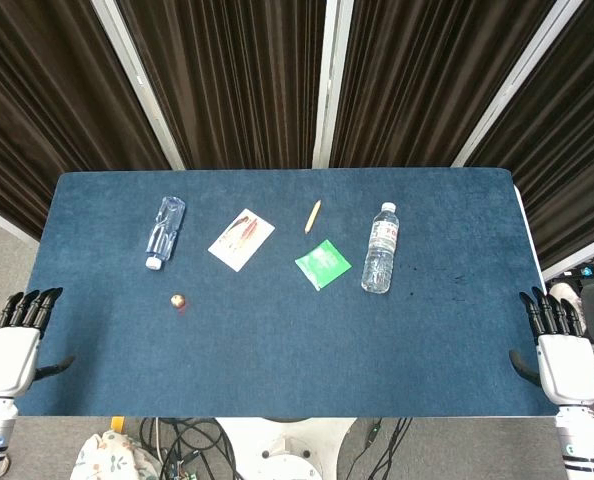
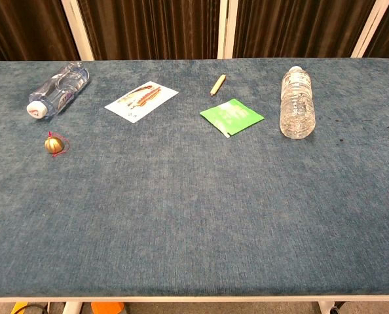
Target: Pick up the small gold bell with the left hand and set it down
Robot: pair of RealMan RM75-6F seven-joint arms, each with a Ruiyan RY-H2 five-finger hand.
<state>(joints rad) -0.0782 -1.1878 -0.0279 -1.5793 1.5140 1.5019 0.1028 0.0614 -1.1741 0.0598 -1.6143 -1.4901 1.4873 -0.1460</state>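
On the blue carpet-like table (image 1: 277, 350) everything sits in the far half; behind it hang dark brown curtains (image 1: 237, 80) with pale vertical strips between them, and some cables lie on the floor under the near edge. Only the head view catches the hands: the left hand (image 1: 17, 335) sits off the table's left edge and the right hand (image 1: 557, 340) off the right edge, both empty with fingers stretched out straight and close together; the chest view shows neither, just the tabletop up close. Biggest item is the water bottle (image 1: 379, 248) lying on the right; then a second bottle lying on its side (image 1: 164, 232) at the left; a white card with a picture (image 1: 241, 239); a green packet (image 1: 323, 264); a short pencil (image 1: 313, 215). The small gold bell (image 2: 53, 144) rests on the cloth just in front of the left bottle's cap, a red string on it; it's well apart from the left hand, further in and to the right of it.
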